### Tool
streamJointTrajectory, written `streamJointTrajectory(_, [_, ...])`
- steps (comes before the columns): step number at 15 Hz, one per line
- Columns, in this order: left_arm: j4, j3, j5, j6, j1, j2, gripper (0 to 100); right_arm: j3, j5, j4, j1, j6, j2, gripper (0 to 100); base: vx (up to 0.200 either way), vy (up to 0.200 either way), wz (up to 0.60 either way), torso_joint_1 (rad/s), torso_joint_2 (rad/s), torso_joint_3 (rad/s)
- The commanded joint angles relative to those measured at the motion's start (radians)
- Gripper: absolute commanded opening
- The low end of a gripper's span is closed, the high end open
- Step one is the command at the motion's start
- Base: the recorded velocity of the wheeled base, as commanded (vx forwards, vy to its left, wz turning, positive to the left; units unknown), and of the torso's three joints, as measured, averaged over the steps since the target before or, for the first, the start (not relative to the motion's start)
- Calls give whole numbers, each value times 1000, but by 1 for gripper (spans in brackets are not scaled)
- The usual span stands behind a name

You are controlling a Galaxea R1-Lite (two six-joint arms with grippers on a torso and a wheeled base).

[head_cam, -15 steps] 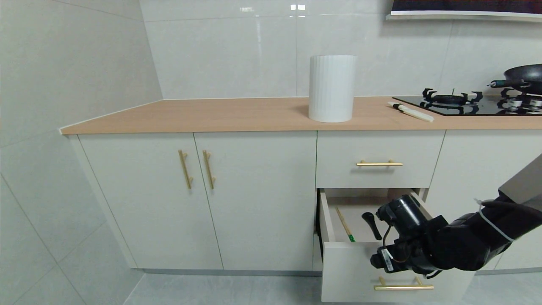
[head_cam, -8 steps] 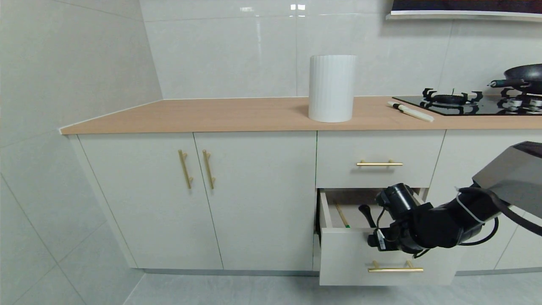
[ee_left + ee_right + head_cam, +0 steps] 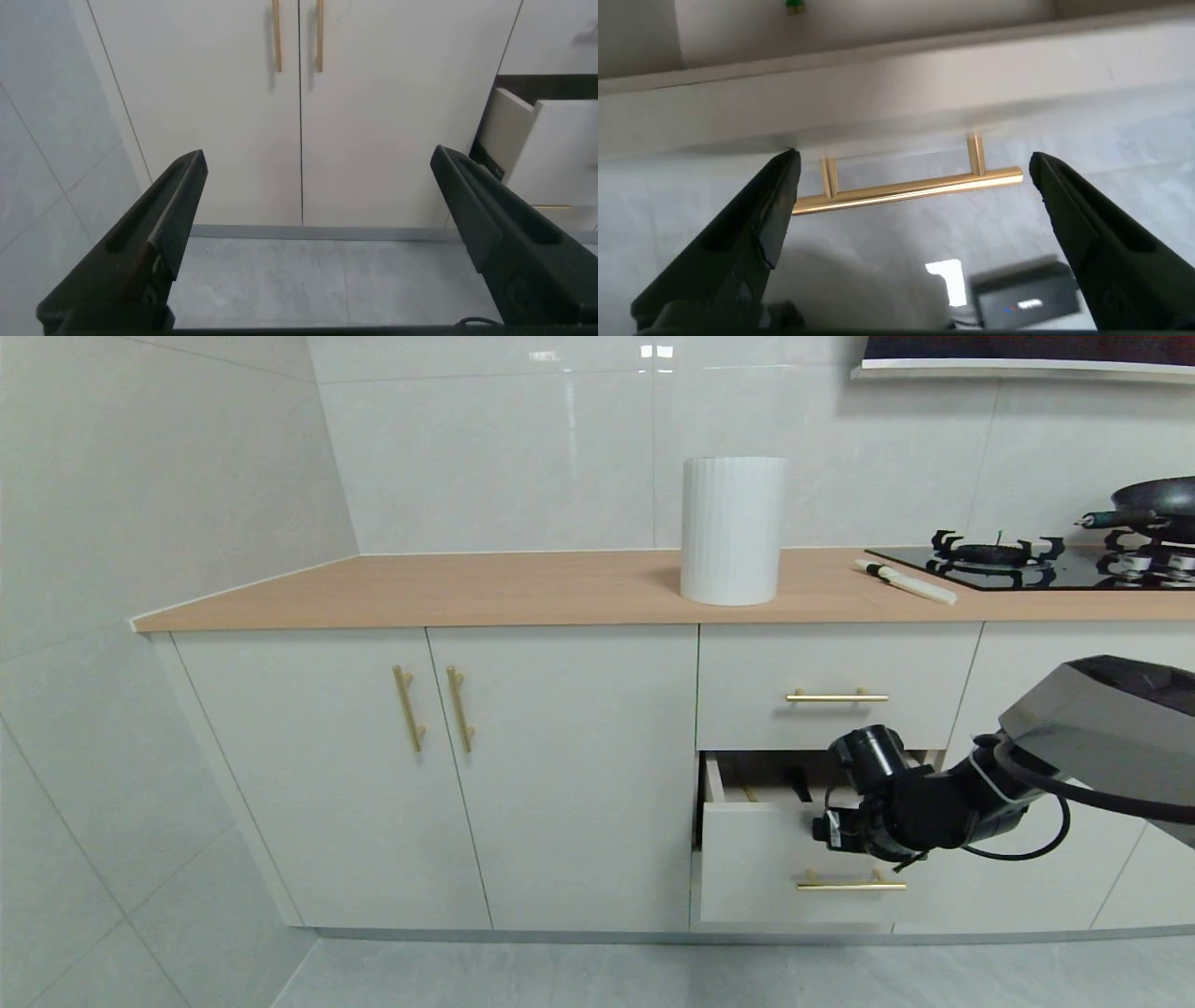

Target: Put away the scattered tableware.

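The lower drawer (image 3: 766, 859) with a gold handle (image 3: 850, 885) stands slightly ajar under the counter. In its gap I see the end of a chopstick (image 3: 745, 793) and of a black utensil (image 3: 799, 784). My right gripper (image 3: 833, 831) is against the drawer front just above the handle. In the right wrist view it (image 3: 913, 163) is open, with the gold handle (image 3: 906, 189) between its fingers (image 3: 757, 233). A white knife (image 3: 906, 581) lies on the counter beside the stove. My left gripper (image 3: 318, 161) hangs open over the floor, facing the cabinet doors.
A tall white ribbed container (image 3: 731, 530) stands on the wooden counter (image 3: 467, 590). A gas stove (image 3: 1018, 560) with a black wok (image 3: 1158, 502) is at the right. A shut upper drawer (image 3: 836, 686) sits above the lower one. Double cabinet doors (image 3: 434, 775) are to the left.
My right arm has moved toward the cabinet and the lower drawer has slid most of the way in. The chopsticks and black utensil inside are now nearly hidden.
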Motion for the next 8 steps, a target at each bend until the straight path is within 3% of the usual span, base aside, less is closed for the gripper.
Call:
streamJointTrajectory(1, [0, 0, 0, 0, 0, 0, 100, -34, -2, -33, -14, 19, 56, 100, 0, 0, 0, 0, 0, 0])
streamJointTrajectory(8, [0, 0, 0, 0, 0, 0, 100, -91, -8, -189, -68, 31, 149, 100, 0, 0, 0, 0, 0, 0])
